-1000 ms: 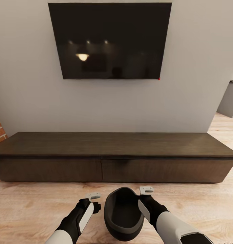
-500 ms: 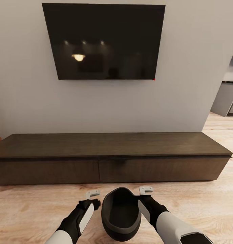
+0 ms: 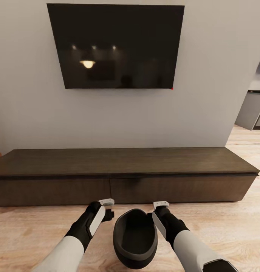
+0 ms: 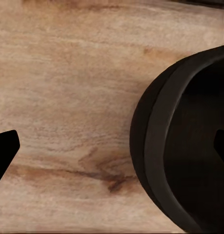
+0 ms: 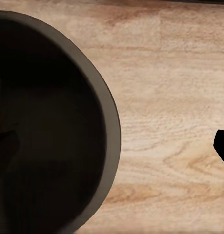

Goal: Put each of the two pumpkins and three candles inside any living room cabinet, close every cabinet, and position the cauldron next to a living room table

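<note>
Facing the cabinet (image 3: 126, 177) from the head view, the robot has the cauldron (image 3: 134, 238) on the plank floor (image 3: 31, 230) at six o'clock, just short of the shut drawer fronts. The left gripper (image 3: 106, 203) sits at its ten o'clock, the right gripper (image 3: 161, 205) at its two o'clock, and I cannot tell from here whether either touches it. The step looks like handling the cauldron; next it must go beside a table.

In the left wrist view the cauldron (image 4: 185, 146) is a matte black bowl with a thick rolled rim; the fingers are spread wide, one over the hollow.

In the right wrist view, the cauldron (image 5: 53, 122) again: fingers spread, straddling the rim, over pale grained wood.
</note>
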Robot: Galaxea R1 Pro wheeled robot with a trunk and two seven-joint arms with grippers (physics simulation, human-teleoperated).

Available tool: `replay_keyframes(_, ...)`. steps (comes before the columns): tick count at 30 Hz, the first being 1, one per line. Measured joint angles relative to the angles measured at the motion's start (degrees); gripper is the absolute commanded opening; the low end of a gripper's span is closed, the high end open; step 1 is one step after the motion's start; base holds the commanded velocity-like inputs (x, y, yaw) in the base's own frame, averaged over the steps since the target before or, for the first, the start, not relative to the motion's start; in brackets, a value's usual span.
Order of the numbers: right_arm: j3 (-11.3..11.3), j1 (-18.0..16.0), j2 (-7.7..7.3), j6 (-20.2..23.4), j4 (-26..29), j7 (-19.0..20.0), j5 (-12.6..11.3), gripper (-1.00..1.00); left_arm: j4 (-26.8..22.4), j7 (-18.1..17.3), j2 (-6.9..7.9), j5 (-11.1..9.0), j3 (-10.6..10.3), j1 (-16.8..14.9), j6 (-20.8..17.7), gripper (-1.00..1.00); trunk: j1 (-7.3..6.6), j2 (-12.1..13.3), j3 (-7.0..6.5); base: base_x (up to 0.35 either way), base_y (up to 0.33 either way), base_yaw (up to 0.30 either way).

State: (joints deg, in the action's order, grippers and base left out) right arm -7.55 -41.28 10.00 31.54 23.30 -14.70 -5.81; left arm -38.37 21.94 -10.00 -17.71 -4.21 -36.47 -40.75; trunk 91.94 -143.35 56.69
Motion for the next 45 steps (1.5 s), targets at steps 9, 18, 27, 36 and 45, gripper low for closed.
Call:
replay_keyframes(9, 0.2, 0.0, 0.00, -0.1, 0.1, 0.0, 0.0, 1.00, -0.5, 0.0, 0.00, -4.9, 0.1, -0.2, -0.7, 1.00, 0.03, 0.0, 0.22, 0.000, 0.000, 0.000)
replay_keyframes(18, 0.3, 0.1, 0.00, -0.4, 0.1, -0.1, 0.0, 1.00, 2.0, 0.3, 0.00, -5.0, -0.1, -0.2, -0.5, 1.00, 0.26, -0.1, 2.21, 0.000, 0.000, 0.000)
replay_keyframes(27, 0.3, 0.1, 0.00, -0.5, 0.1, -0.1, 0.0, 1.00, 2.6, 0.3, 0.00, -4.9, -0.1, -0.2, -0.3, 1.00, 0.49, -0.3, 4.21, 0.000, 0.000, 0.000)
replay_keyframes(36, 0.3, 0.1, 0.00, -0.5, 0.1, 0.0, 0.1, 1.00, 2.6, 0.2, 0.00, -4.9, -0.1, -0.2, -0.2, 1.00, 0.73, -0.4, 6.20, 0.000, 0.000, 0.000)
replay_keyframes(45, 0.3, 0.1, 0.00, -1.4, 0.1, 0.0, 0.2, 1.00, 2.6, -0.2, 0.00, -5.0, -0.1, -0.2, -0.2, 1.00, 0.80, -0.4, 6.88, 0.000, 0.000, 0.000)
